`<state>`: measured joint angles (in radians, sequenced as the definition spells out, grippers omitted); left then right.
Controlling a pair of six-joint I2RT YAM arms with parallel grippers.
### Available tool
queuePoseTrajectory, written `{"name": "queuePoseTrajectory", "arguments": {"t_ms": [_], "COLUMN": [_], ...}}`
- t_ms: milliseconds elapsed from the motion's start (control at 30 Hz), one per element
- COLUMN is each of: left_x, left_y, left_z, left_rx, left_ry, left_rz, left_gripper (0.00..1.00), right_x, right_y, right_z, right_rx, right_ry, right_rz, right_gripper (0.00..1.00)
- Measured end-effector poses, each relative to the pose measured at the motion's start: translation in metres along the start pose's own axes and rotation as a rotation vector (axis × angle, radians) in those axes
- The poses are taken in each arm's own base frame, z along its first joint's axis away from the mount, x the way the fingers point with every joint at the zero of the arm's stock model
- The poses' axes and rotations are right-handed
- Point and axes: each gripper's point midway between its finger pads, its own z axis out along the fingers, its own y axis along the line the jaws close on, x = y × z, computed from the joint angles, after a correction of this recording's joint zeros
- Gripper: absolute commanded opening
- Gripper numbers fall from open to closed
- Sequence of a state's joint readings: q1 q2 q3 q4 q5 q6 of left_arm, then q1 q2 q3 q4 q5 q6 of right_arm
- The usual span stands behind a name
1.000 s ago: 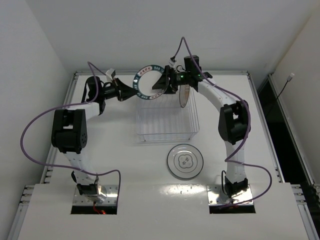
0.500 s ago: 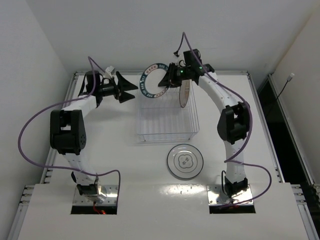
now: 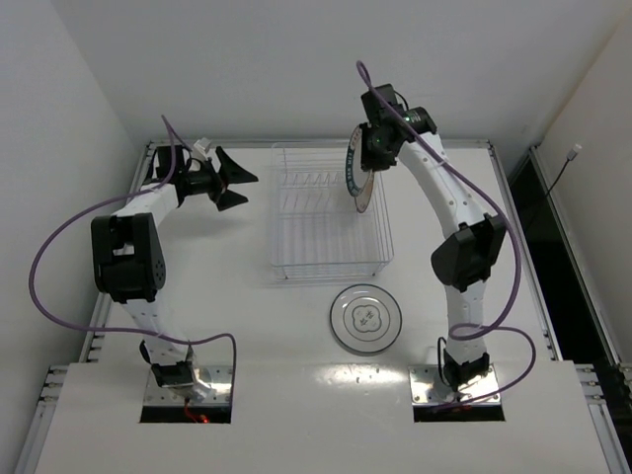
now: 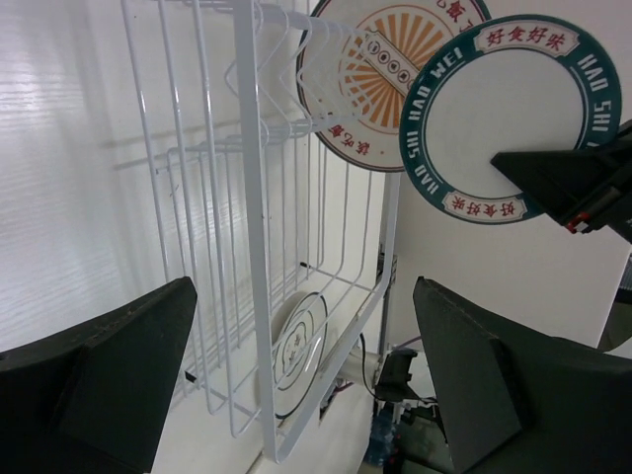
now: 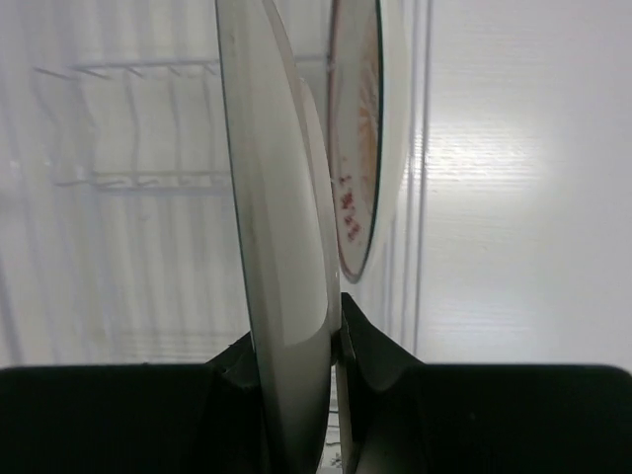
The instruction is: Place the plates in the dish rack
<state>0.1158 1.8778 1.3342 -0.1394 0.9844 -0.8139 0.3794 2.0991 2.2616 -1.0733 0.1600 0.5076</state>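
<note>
Pinching the dark-teal-rimmed plate (image 5: 276, 247) on edge between its jaws, the right gripper (image 5: 331, 346) holds it over the dish rack (image 3: 331, 272), just beside the orange sunburst plate (image 5: 360, 148) standing there. The left gripper (image 3: 242, 180) has its jaws spread wide and empty, the rack beyond them. The pale grey plate (image 3: 367, 318) lies flat, well apart from both.

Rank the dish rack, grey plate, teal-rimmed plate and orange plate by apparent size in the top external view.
1. dish rack, clearly largest.
2. grey plate, seen face-on.
3. teal-rimmed plate and orange plate: both show as edge-on slivers, the teal-rimmed one larger.
</note>
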Motion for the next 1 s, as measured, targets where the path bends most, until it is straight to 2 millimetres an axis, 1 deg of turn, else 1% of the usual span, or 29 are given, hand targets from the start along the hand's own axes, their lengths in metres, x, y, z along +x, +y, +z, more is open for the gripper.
{"name": "queuePoseTrajectory", "arguments": {"t_ms": [167, 300, 400, 600, 733, 767, 900, 933, 967, 1000], "left_x": [0.001, 0.003, 0.004, 0.006, 0.01, 0.012, 0.017, 0.017, 0.016, 0.014], "left_y": [0.005, 0.007, 0.008, 0.011, 0.017, 0.019, 0.033, 0.036, 0.04, 0.043], "left_z": [-0.001, -0.001, -0.001, -0.002, -0.002, -0.002, -0.006, -0.008, -0.01, -0.012], "left_rx": [-0.017, -0.025, -0.029, -0.035, -0.047, -0.051, -0.07, -0.076, -0.081, -0.086], "left_ry": [0.001, 0.006, 0.009, 0.016, 0.025, 0.028, 0.033, 0.031, 0.027, 0.022], "left_rz": [-0.001, -0.006, -0.009, -0.003, -0.004, -0.007, -0.036, -0.047, -0.055, -0.063], "left_gripper": [0.9, 0.9, 0.9, 0.9, 0.9, 0.9, 0.9, 0.9, 0.9, 0.9], "right_x": [0.022, 0.036, 0.04, 0.041, 0.046, 0.047, 0.057, 0.054, 0.049, 0.05], "right_y": [-0.015, -0.023, -0.026, -0.023, -0.022, -0.02, -0.019, -0.018, -0.015, -0.015], "right_z": [0.016, 0.03, 0.037, 0.038, 0.046, 0.052, 0.093, 0.1, 0.104, 0.105], "right_rx": [0.168, 0.251, 0.281, 0.29, 0.277, 0.264, 0.233, 0.225, 0.201, 0.191], "right_ry": [0.056, 0.092, 0.106, 0.11, 0.135, 0.139, 0.169, 0.149, 0.132, 0.139], "right_rz": [-0.089, -0.135, -0.148, -0.159, -0.162, -0.157, -0.135, -0.122, -0.107, -0.1], "right_gripper": [0.0, 0.0, 0.0, 0.0, 0.0, 0.0, 0.0, 0.02, 0.06, 0.12]}}
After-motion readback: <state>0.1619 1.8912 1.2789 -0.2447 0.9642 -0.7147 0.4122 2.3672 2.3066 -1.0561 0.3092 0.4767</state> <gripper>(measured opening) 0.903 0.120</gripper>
